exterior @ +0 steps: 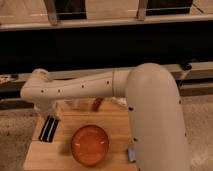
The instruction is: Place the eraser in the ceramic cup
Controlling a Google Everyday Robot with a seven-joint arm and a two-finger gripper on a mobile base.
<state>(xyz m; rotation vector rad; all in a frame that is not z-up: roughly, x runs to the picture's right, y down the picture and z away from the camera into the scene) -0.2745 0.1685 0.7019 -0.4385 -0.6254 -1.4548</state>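
Observation:
The eraser, a flat black block with pale lengthwise stripes, hangs from the end of my white arm over the left edge of the wooden table. My gripper sits just below the wrist at the eraser's top end and is shut on it. The fingers are mostly hidden by the wrist and the eraser. The ceramic cup does not show clearly. Only a pale shape peeks out from under the forearm at the table's back edge, and I cannot tell what it is.
A large glossy orange bowl stands at the table's front middle, right of the eraser. A reddish-brown object lies at the back, partly under the arm. A small bluish object sits at the front right. My arm's bulky white body covers the table's right side.

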